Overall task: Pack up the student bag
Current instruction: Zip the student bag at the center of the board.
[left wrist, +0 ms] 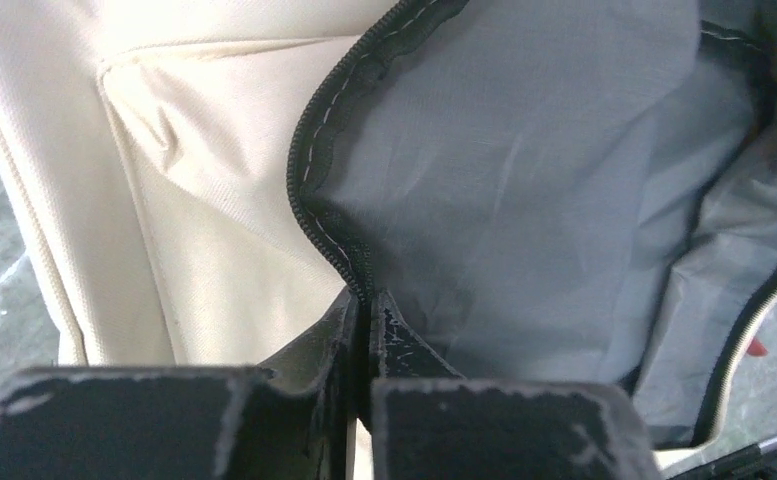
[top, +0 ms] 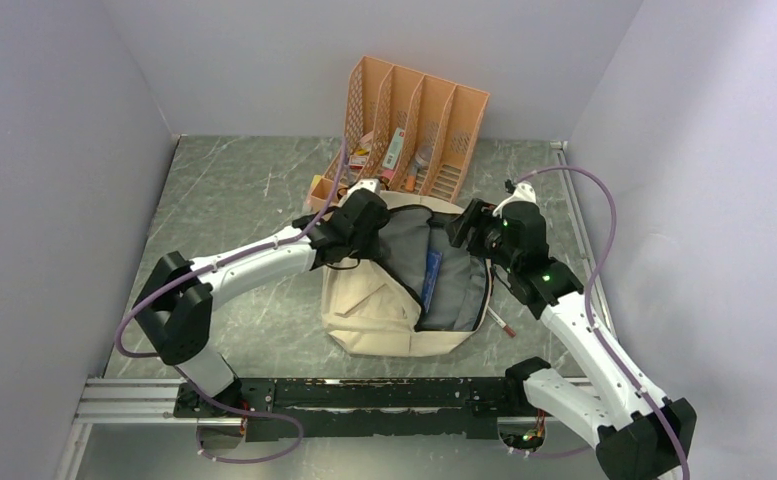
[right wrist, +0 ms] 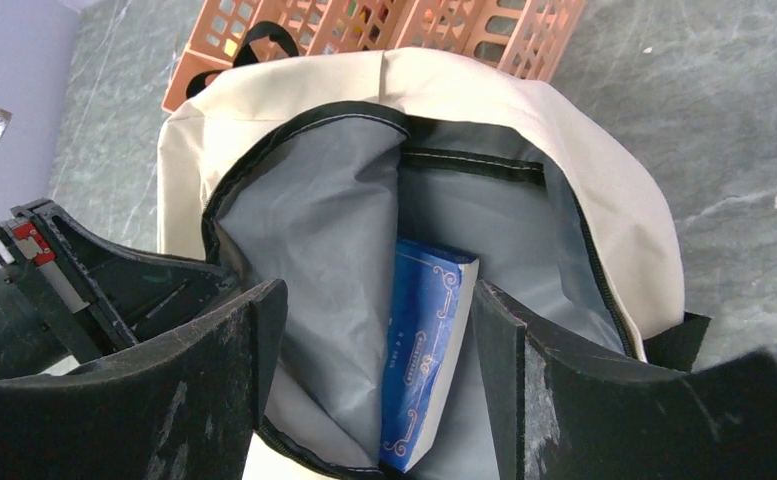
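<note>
The bench (top: 234,200) carries the student bag (top: 374,305) at its middle, lying flat with its long axis running from 12 o'clock, by the orange file organizer (top: 419,120), down to 6, mouth gaping. The left gripper (left wrist: 367,322) has its jaws clenched on the zip edge (left wrist: 309,150) at the mouth's 9 o'clock. The right gripper (right wrist: 376,300) hangs released at 3, so I'd judge it the free arm for fetching. Its wrist view and the top view show the blue book (right wrist: 419,350) lengthwise inside, and the left wrist view shows the pinch.
</note>
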